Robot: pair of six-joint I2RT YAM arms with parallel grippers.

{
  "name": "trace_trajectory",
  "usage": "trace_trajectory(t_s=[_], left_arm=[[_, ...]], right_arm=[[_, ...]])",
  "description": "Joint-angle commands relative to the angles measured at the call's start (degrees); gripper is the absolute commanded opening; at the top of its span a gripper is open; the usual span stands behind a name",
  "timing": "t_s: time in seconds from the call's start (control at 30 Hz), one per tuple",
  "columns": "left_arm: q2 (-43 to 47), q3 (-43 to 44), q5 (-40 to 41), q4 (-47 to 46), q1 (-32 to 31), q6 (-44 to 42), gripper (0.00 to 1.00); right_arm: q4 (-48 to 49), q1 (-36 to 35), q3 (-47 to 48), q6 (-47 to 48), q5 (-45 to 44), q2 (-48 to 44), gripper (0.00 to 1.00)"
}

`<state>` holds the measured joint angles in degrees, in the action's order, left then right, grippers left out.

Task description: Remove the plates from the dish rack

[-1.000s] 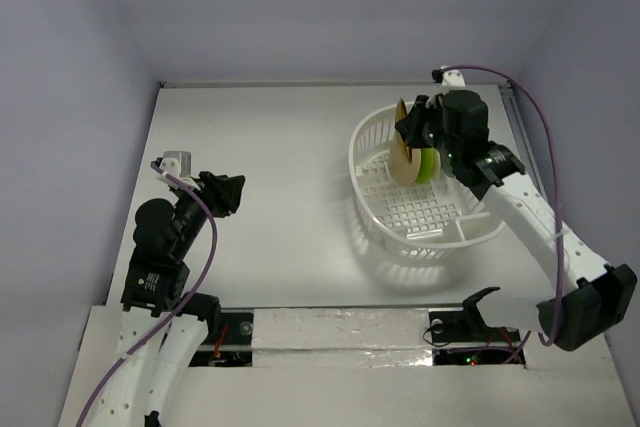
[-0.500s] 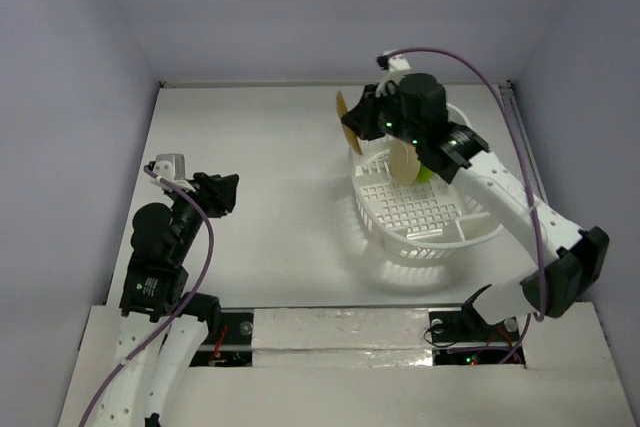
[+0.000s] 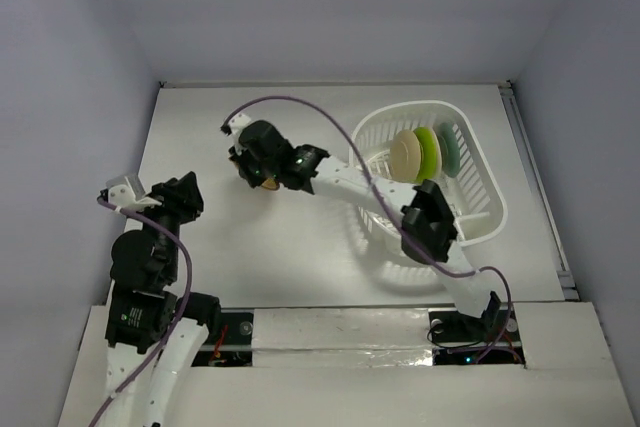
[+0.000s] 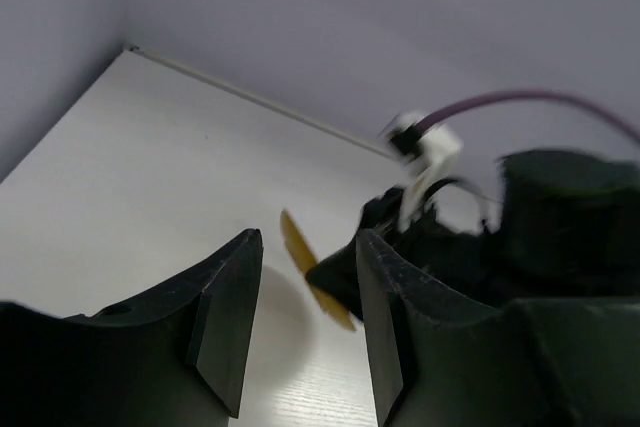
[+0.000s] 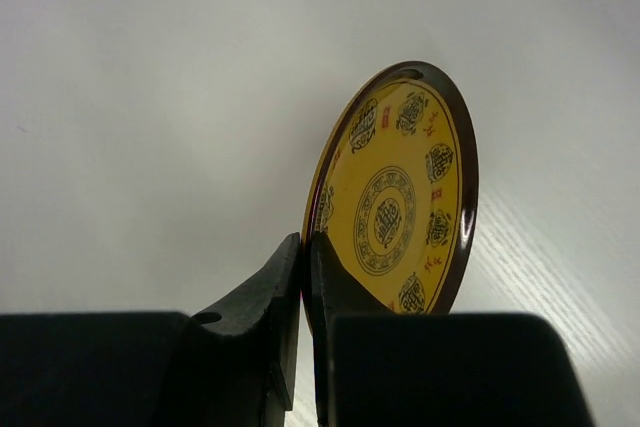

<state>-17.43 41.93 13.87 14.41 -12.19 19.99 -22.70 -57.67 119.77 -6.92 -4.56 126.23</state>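
My yellow plate (image 5: 395, 212) has a dark brown edge, dark rings and round signs, and small red marks. The basket (image 3: 420, 104) is white. The others are a cream plate (image 3: 405, 155), a green plate (image 3: 429, 150) and a teal plate (image 3: 448, 152). My cable (image 4: 520, 97) is purple.

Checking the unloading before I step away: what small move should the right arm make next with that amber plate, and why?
Probably lower it and tip it flat onto the table: the right tool pinches the amber plate by its rim, upright on edge, clear of the dish rack.
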Motion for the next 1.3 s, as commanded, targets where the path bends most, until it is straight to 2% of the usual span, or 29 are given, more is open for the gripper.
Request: trace_trajectory(t_s=[0.0, 0.13, 0.27, 0.33, 0.37, 0.47, 0.53, 0.7, 0.73, 0.77, 0.8, 0.97, 1.03, 1.07, 1.13, 1.17, 1.2, 1.23, 1.27], left_arm=[[2.1, 0.2, 6.0, -1.8, -0.5, 0.6, 0.39], [2.0, 0.1, 5.9, -1.3, -1.0, 0.6, 0.39], [2.0, -0.1, 4.9, -1.3, -1.0, 0.9, 0.39], [2.0, -0.1, 4.8, -1.3, -1.0, 0.9, 0.41], [2.0, -0.2, 4.6, -1.4, -1.0, 1.0, 0.44], [1.9, -0.3, 3.8, -1.5, -1.0, 1.0, 0.55], [1.7, -0.3, 3.4, -1.7, -1.0, 1.1, 0.60], [1.5, -0.3, 3.4, -1.4, -1.0, 1.0, 0.62], [1.6, -0.2, 3.5, -1.4, -1.0, 1.1, 0.62], [1.5, -0.2, 3.6, -1.3, -1.0, 1.1, 0.62], [1.5, -0.2, 3.7, -1.4, -1.0, 1.0, 0.62], [1.3, -0.1, 3.6, -1.3, -1.0, 0.9, 0.62], [1.3, -0.2, 3.4, -1.4, -1.0, 1.0, 0.61], [1.3, -0.2, 3.4, -1.4, -1.0, 0.9, 0.61], [1.2, -0.3, 3.0, -1.5, -1.0, 0.9, 0.61], [1.1, -0.3, 3.0, -1.7, -1.0, 0.9, 0.61], [1.1, -0.4, 2.6, -1.7, -1.0, 0.9, 0.61], [0.9, -0.4, 2.3, -1.8, -1.0, 0.8, 0.61], [0.9, -0.4, 2.1, -1.8, -1.0, 0.8, 0.60]], right_arm=[[-2.5, -1.5, 6.6, 5.6, -6.0, 4.1, 0.00], [-2.5, -3.2, 7.0, 8.5, -10.3, 8.1, 0.00], [1.0, -3.9, -0.6, 7.9, -11.4, 7.2, 0.00], [3.7, -4.4, -6.1, 7.0, -11.4, 6.0, 0.07], [4.5, -4.4, -7.7, 5.0, -11.1, 5.8, 0.18], [7.2, -4.4, -12.7, 2.4, -10.1, 4.6, 0.31], [8.1, -4.4, -14.1, 1.6, -9.5, 4.1, 0.35], [7.9, -4.4, -15.6, 0.0, -9.2, 2.4, 0.37], [8.0, -4.4, -16.0, -0.4, -9.4, 1.5, 0.37], [8.4, -4.4, -16.5, -1.0, -9.6, -1.1, 0.43], [8.7, -4.4, -17.8, -1.0, -9.6, -2.9, 0.43], [9.8, -3.9, -21.8, -1.0, -10.9, -14.7, 0.59], [8.9, -2.6, -24.3, -1.3, -12.0, -20.6, 0.59], [8.8, -1.9, -25.5, -1.7, -13.1, -22.8, 0.59], [9.9, 2.0, -31.8, -3.3, -14.7, -30.1, 0.48], [10.3, 4.2, -34.4, -5.4, -14.6, -32.9, 0.24], [11.1, 6.8, -37.1, -6.7, -14.3, -35.6, 0.11], [11.7, 12.9, -39.8, -8.0, -12.5, -40.9, 0.02], [12.1, 16.1, -45.3, -10.2, -11.5, -43.4, 0.00]])
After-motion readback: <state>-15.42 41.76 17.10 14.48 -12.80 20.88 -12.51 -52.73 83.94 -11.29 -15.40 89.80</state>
